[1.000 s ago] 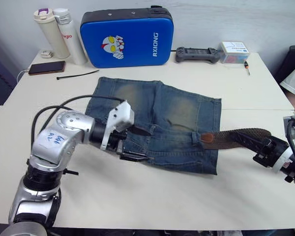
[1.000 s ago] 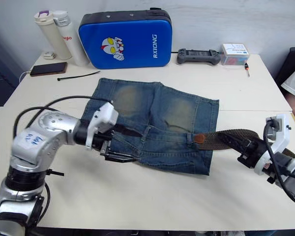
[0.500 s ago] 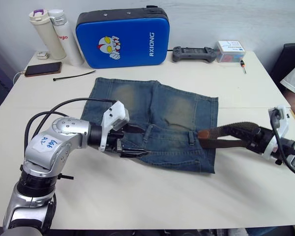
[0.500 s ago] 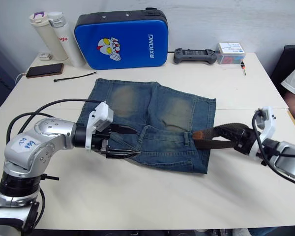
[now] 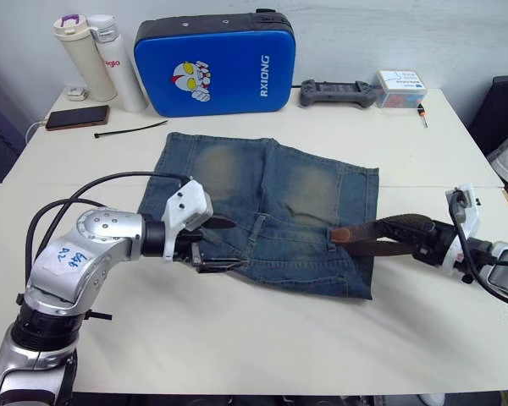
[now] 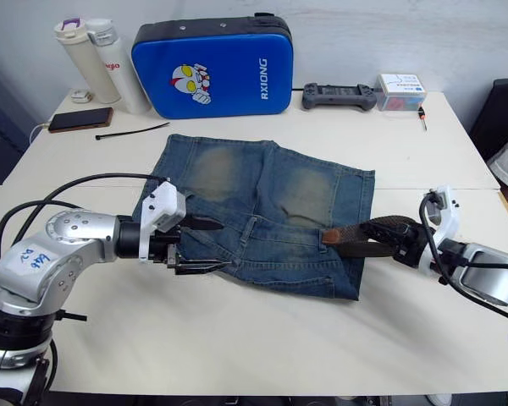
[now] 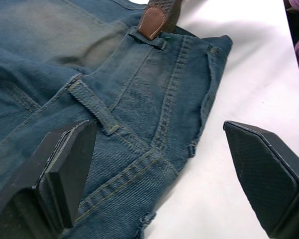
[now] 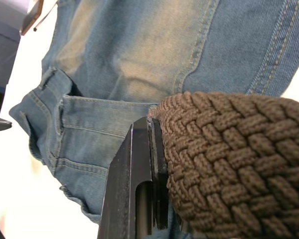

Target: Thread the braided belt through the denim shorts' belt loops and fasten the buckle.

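Note:
The denim shorts (image 5: 271,207) lie flat mid-table, waistband toward the near edge. The braided belt (image 5: 389,237) runs in from the right. Its tan tip (image 5: 341,234) meets a belt loop (image 7: 149,40) at the right end of the waistband; I cannot tell whether it has passed under. My right gripper (image 5: 423,243) is shut on the braided belt just off the shorts' right edge, with one finger (image 8: 134,184) against the braid (image 8: 229,149). My left gripper (image 5: 229,244) is open over the left part of the waistband, with another belt loop (image 7: 97,107) between its fingers. The buckle is out of view.
Along the far edge stand two bottles (image 5: 97,63), a blue case (image 5: 213,62), a black controller (image 5: 339,93) and a small box (image 5: 400,89). A phone (image 5: 77,117) and a thin black cable tie (image 5: 131,128) lie at the far left. White tabletop (image 5: 262,338) fronts the shorts.
My right gripper has carried the belt leftward, bringing the tan tip up to the loop. My left gripper has drawn back a little to the left, still open. The camera shifted slightly.

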`<state>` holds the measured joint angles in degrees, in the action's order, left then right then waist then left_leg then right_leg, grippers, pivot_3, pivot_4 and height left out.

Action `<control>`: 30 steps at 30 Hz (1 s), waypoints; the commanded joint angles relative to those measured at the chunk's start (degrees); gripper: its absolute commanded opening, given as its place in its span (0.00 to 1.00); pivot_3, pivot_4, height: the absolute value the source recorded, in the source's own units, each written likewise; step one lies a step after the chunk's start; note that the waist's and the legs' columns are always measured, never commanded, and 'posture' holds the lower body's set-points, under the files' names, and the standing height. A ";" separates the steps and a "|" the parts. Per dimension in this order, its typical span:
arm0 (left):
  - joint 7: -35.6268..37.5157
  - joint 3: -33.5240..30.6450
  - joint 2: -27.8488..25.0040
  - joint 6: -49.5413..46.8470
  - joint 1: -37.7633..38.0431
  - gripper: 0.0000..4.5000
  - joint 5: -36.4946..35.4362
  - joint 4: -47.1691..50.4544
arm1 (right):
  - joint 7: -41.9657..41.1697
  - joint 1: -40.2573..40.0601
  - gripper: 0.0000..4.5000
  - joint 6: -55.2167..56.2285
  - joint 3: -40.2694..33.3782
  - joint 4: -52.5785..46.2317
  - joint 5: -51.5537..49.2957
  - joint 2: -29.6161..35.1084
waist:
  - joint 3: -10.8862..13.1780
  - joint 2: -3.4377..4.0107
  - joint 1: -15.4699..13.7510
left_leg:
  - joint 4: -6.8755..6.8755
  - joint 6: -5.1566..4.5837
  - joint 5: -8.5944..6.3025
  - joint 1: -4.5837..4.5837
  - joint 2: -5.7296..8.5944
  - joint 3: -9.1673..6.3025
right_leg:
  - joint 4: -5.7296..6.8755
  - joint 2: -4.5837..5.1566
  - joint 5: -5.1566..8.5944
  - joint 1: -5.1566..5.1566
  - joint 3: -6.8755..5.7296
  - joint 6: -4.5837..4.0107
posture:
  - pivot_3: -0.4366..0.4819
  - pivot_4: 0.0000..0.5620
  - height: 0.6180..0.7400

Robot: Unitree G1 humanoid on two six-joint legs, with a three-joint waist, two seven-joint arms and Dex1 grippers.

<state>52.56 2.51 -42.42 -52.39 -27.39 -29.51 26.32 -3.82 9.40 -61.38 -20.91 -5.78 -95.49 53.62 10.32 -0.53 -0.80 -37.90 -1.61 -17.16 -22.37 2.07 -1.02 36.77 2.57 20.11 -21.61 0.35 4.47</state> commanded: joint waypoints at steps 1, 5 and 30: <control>-0.67 -0.93 -0.51 0.75 -0.26 1.00 -0.85 1.20 | -0.74 0.53 0.00 -0.45 -1.17 -0.20 0.64 -0.60 | 0.00 0.00 0.00 | 0.00 0.00 0.00 0.00 0.00 0.00 | 0.00 0.00 0.00 0.00 0.00 0.00 | 0.48 0.27 1.00; -0.91 -1.27 -0.90 0.85 0.05 1.00 -0.88 0.71 | -0.72 2.66 0.00 -0.56 -2.82 1.60 -0.06 -0.07 | 0.00 0.00 0.02 | 0.00 0.00 0.00 0.00 0.00 0.00 | 0.01 0.00 0.00 0.00 0.00 0.00 | 0.48 0.27 1.00; -1.65 0.10 -0.73 2.02 -0.65 1.00 -0.97 -0.02 | 0.59 0.51 0.00 -4.16 -2.43 -0.44 0.79 -0.68 | 0.00 0.00 0.16 | 0.02 -0.24 -0.14 -0.01 0.00 0.00 | -0.01 0.00 0.00 0.00 0.00 0.00 | 0.48 0.27 1.00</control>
<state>50.95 3.21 -42.81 -50.94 -28.29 -29.64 24.21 -3.05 9.57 -65.23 -21.71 -4.41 -93.44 52.94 10.32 -0.53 -0.64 -37.88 -1.86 -17.31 -22.37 2.07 -1.02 36.76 2.58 20.11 -21.61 0.35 4.47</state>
